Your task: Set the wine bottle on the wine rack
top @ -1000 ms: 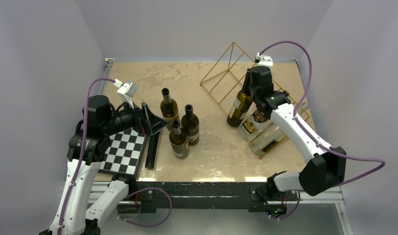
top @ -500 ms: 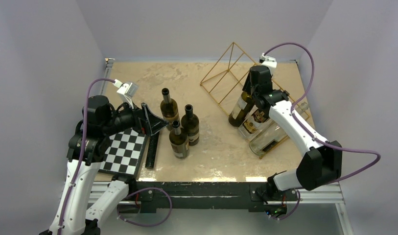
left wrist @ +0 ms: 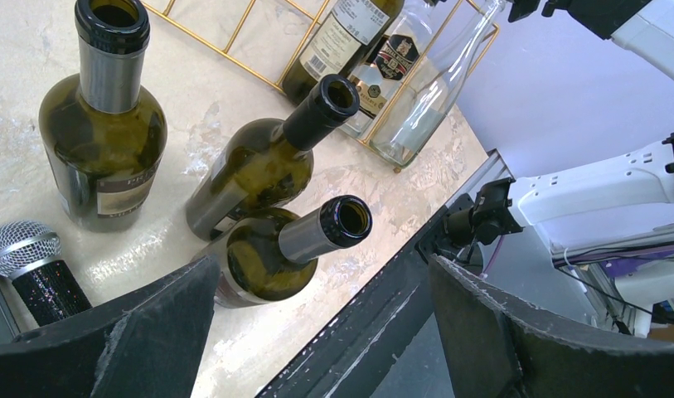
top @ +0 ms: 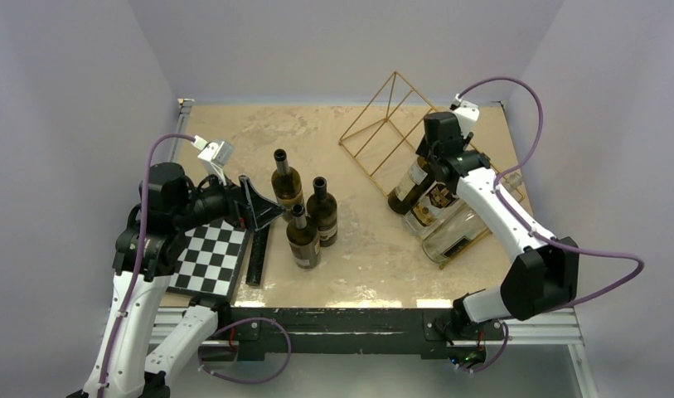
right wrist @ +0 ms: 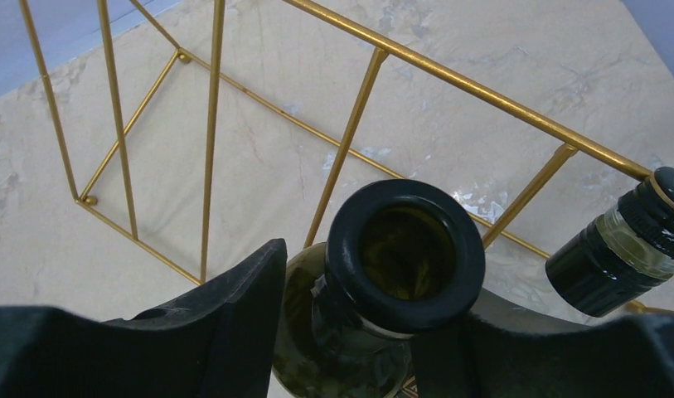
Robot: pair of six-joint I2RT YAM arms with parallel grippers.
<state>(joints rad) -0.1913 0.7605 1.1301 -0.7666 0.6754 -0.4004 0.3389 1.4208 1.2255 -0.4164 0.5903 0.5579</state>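
Observation:
The gold wire wine rack (top: 383, 124) stands at the back right and also shows in the right wrist view (right wrist: 209, 124). My right gripper (top: 430, 153) is opening around the neck of a dark green wine bottle (top: 408, 186), which leans tilted against the rack's front side, its base low near the table. In the right wrist view my fingers (right wrist: 234, 307) flank its open mouth (right wrist: 404, 253). My left gripper (top: 263, 207) is open and empty, above the chessboard's far edge.
Three open green bottles (top: 287, 182) (top: 322, 211) (top: 303, 236) stand mid-table. A labelled bottle (top: 437, 203) and a clear bottle (top: 453, 232) lie on the rack. A chessboard (top: 209, 257) lies front left. A microphone (left wrist: 31, 261) lies by the bottles.
My right gripper has moved right and away with the bottle's neck, tipping the bottle further over against the rack. The left arm has not moved.

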